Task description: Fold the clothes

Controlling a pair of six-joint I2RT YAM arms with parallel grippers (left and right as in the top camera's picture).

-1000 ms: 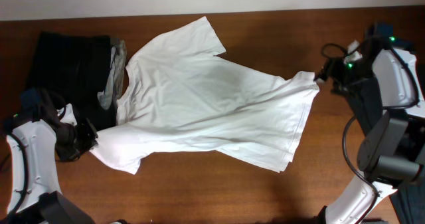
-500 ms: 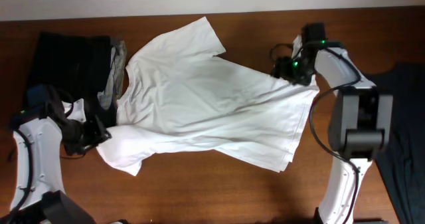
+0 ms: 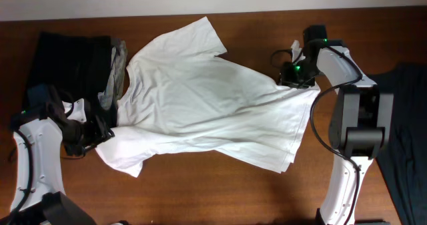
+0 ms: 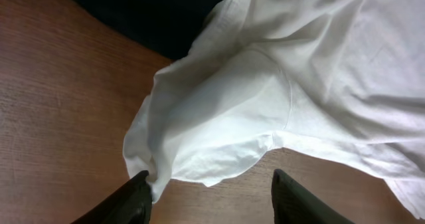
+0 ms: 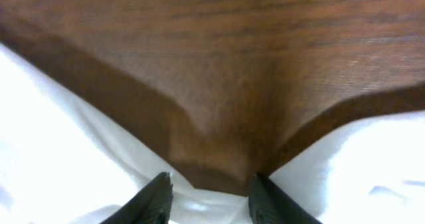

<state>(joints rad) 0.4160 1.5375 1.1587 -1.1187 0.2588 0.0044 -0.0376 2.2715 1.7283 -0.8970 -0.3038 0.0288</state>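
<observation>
A white T-shirt [image 3: 207,105] lies spread across the wooden table [image 3: 200,191], wrinkled, with one sleeve toward the far edge. My left gripper [image 3: 95,128] is at the shirt's near-left sleeve. In the left wrist view it [image 4: 212,201] is open wide, and the bunched sleeve [image 4: 212,117] lies just ahead of the fingers and touches the left one. My right gripper [image 3: 291,75] sits over the shirt's far right corner. In the right wrist view its fingers [image 5: 211,197] are apart, with a band of white cloth [image 5: 60,151] between them.
A pile of black clothes [image 3: 67,58] lies at the far left, with a grey garment [image 3: 117,68] on its right edge, partly under the shirt. The black cloth also shows in the left wrist view [image 4: 153,11]. A dark garment [image 3: 407,118] lies at the right edge.
My right gripper has moved left from beyond the shirt's right corner to above that corner, and the cloth there has gone slack. My left gripper shifted slightly up and right at the sleeve.
</observation>
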